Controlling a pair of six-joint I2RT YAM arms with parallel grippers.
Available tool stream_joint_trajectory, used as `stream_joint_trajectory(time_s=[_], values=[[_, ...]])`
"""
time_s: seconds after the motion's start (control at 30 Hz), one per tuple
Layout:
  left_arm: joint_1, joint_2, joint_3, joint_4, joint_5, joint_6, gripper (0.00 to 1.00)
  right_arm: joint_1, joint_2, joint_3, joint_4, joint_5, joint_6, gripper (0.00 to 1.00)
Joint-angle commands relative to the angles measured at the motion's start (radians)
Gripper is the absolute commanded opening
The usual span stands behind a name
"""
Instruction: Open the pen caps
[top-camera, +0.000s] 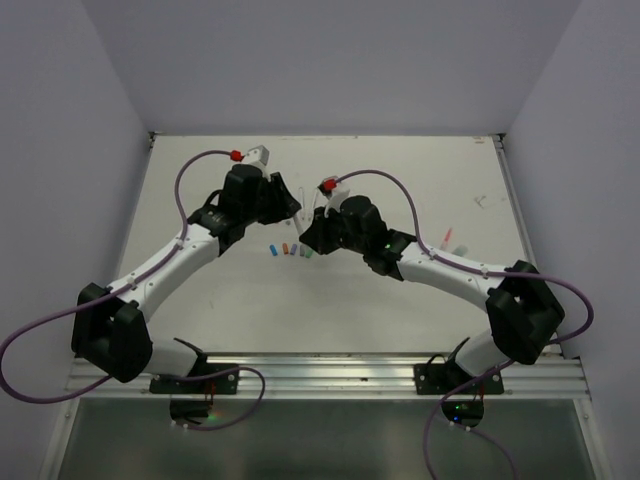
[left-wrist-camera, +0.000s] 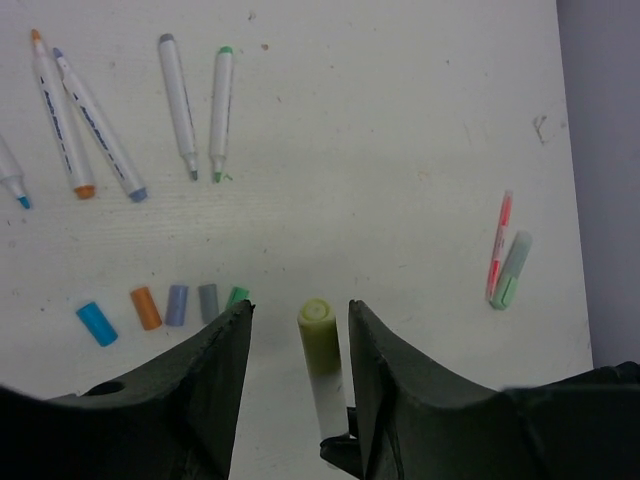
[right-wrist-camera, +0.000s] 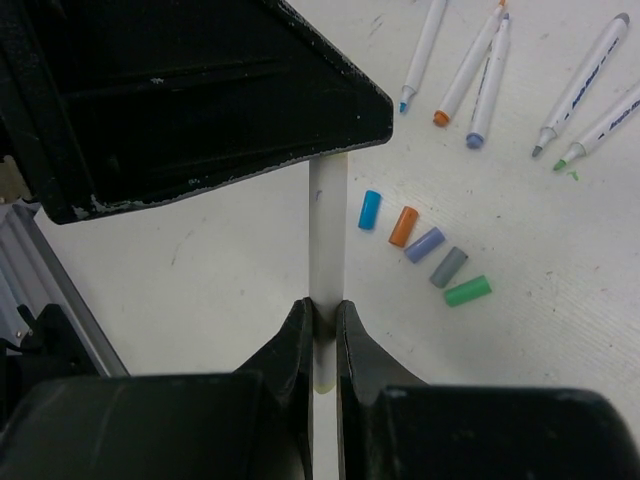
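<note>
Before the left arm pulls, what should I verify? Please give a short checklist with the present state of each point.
1. The right gripper is shut on the white pen barrel: ok.
2. The yellow-green cap lies between the fingers of the left gripper: ok.
3. The left fingers are clamped on that cap: not ok, a gap shows on each side.
4. The cap is centred between those fingers: not ok, in the left wrist view it sits nearer the finger on the right of the picture.
5. The row of loose caps is out of the way: ok, it lies on the table, well below the grippers.
</note>
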Motion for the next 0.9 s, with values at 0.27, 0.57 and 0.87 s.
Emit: stream_joint_trajectory(time_s=[0.27, 0.57, 0.87], values=[[-0.015, -0.006, 0.027, 0.048, -0.006, -0.036, 0.11, 0.016, -0.022, 0.014, 0.05, -0.017, -0.007, 0.0], [-0.015, -0.042, 0.01, 0.057, -0.001, -0.051, 0.0, 0.017, -0.018, 0.0, 0.082, -0.039, 0.024, 0.41], [-0.015, -0.071, -0.002, 0.061, 0.013, -0.055, 0.0, 0.016, 0.025, 0.049, 0.083, -0.02, 0.012, 0.43]])
